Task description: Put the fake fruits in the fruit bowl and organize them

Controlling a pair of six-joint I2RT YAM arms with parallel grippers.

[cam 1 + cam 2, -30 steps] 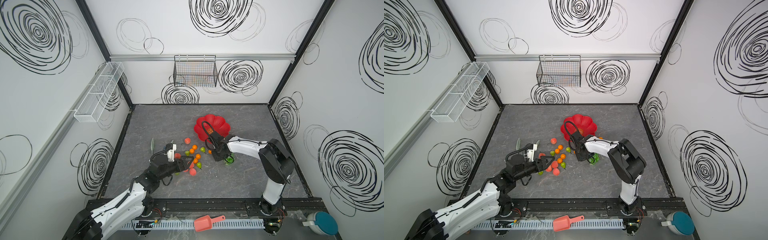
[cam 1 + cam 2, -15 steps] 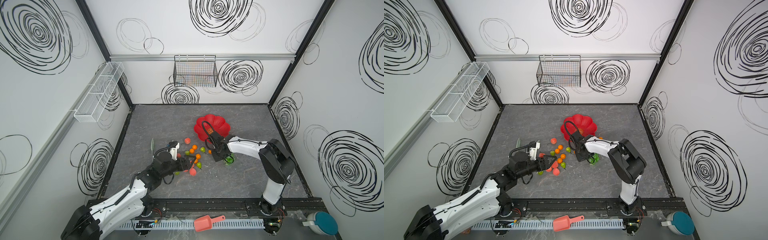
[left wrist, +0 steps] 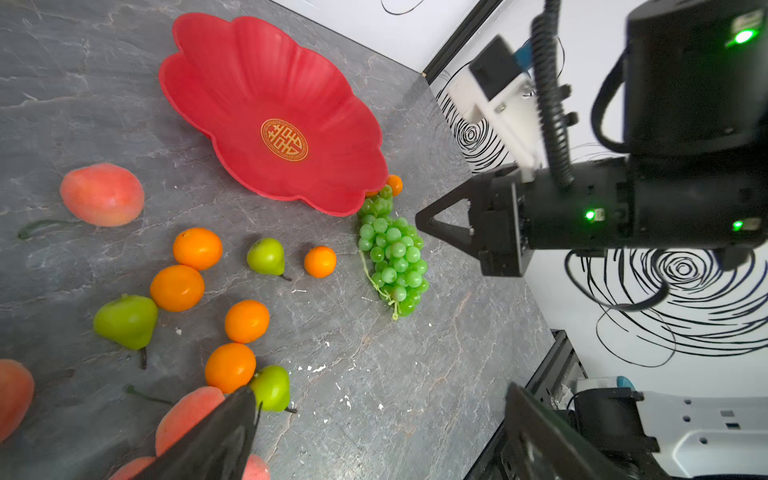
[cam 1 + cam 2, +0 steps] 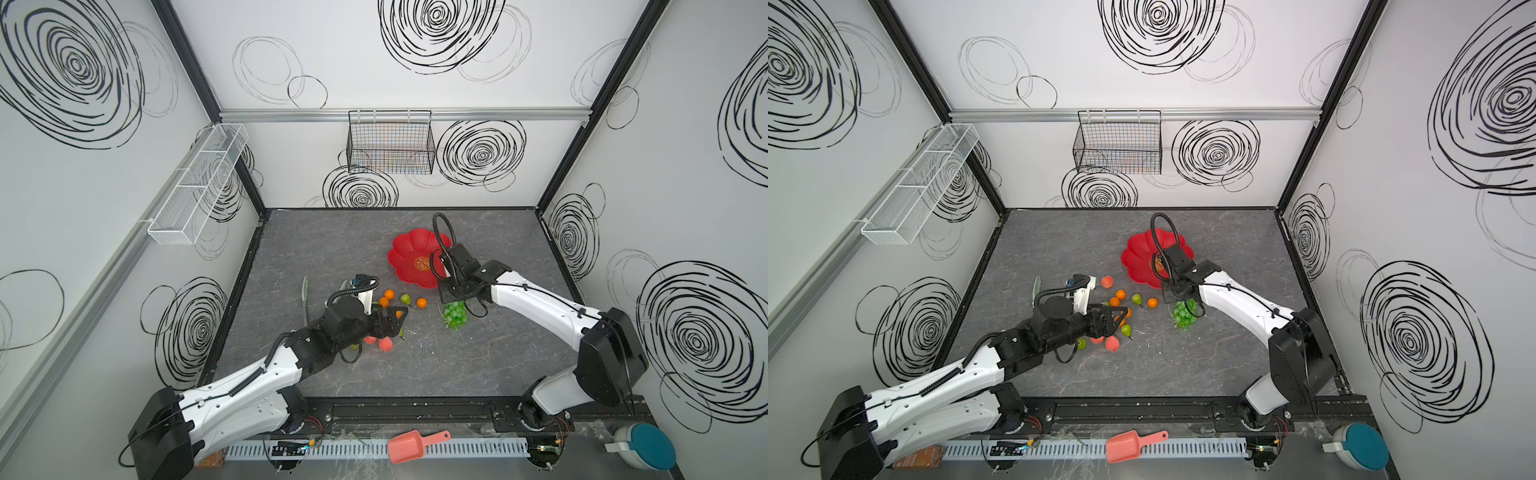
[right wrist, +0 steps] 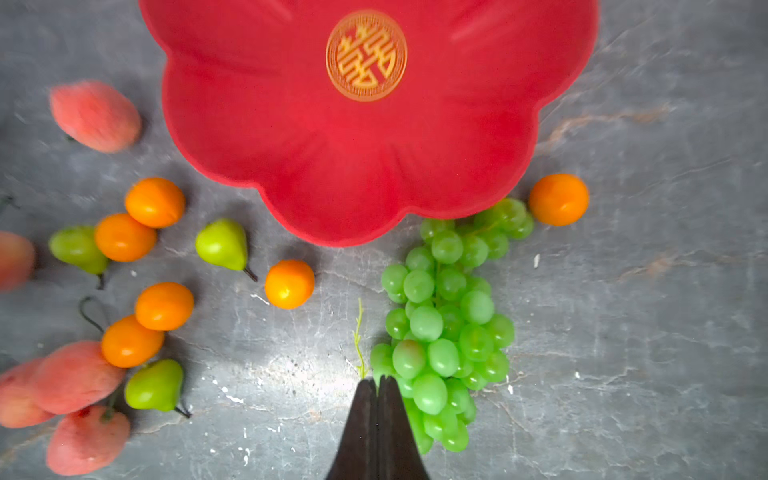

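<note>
**Right fingers closed above the grapes, left fingers spread over the loose fruit**

The right fingers [image 5: 368, 411] are pressed together, tips well up in the air above the grapes [image 5: 440, 328]. The bunch's thin stem is not caught between them. The bunch lies flat on the bench and runs away from the tips to the bowl [image 5: 291, 124], its far grapes tucked under the scalloped rim. The bowl sits just beyond these fingers, its gold mark showing. An orange [image 5: 559, 199] rests past the bunch, close beside the rim.

The left fingers [image 3: 220, 436] are spread wide and grip nothing. One finger hangs over a peach [image 3: 187, 411], with a pear [image 3: 270, 388] just beside its tip. The other finger is well off to the side, over bare bench. The loose fruit [image 3: 197, 248] — oranges, pears and peaches — lies scattered on the bench ahead of these fingers, between them and the bowl. All of the fruit is on the bench, outside the bowl.
</note>
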